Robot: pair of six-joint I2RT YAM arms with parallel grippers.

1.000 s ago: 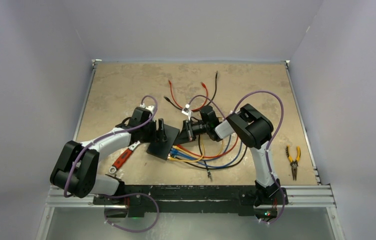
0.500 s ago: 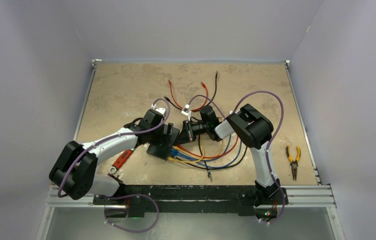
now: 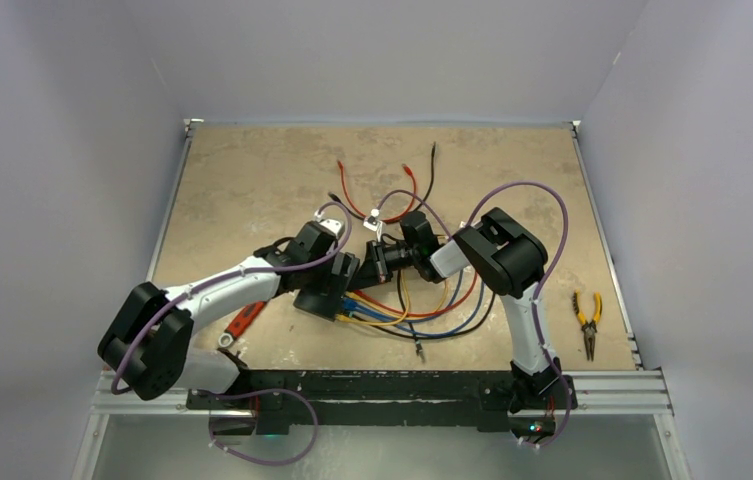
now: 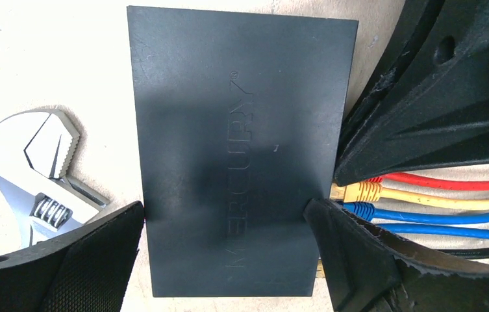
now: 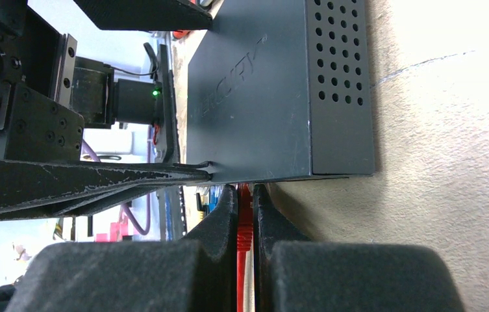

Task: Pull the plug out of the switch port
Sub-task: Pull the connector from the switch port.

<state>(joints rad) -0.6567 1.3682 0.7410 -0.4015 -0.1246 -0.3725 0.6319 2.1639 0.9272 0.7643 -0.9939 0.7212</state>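
Tan and mottled, the worktop [image 3: 252, 180] carries the work near its middle, a little toward the near edge. The right gripper [image 5: 245, 195] is clenched on the red plug [image 5: 245, 224] right where it enters the port edge of the switch [image 5: 248, 97], one finger on each side of the plug's boot and the tips nearly against the black housing. The plug and its cable run in line with these fingers, straight away from the port edge, so the pull looks to be directly back along that axis, toward the worktop's right edge. The left gripper [image 4: 225, 211] is spread wide astride the switch from above, a fingertip [image 4: 108, 240] at each long edge. It is well placed to brace the box, though I cannot tell whether it presses yet. Beside the red plug, yellow and blue cables [image 4: 423, 198] sit in neighbouring ports. An adjustable wrench [image 4: 40, 169] lies just beyond the switch's left long edge.
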